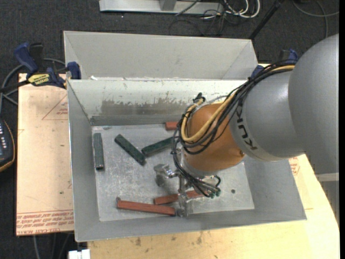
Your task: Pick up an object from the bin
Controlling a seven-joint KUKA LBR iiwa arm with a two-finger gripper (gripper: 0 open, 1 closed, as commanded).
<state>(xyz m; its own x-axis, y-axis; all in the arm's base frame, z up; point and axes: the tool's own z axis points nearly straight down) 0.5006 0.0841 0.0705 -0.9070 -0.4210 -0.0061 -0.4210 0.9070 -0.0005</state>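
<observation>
The grey arm (302, 107) stretched in from 3 o'clock and, with its orange wrist cover (210, 139), hid much of the right half of the grey metal bin (80, 161), including most of a small red piece (171, 125) near 12 o'clock. The gripper (182, 198) pointed down near 6 o'clock, tangled in cables (207, 185), so whether it was open or closed could not be told. It sat at the right end of a long red-brown bar (143, 206) and over the middle of a shorter red-brown bar (164, 200).

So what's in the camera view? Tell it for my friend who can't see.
A robot arm's gripper is down low in a grey metal bin, right at the end of a long red-brown stick by the front wall. Two dark green sticks and a grey-green bar lie further left.
</observation>
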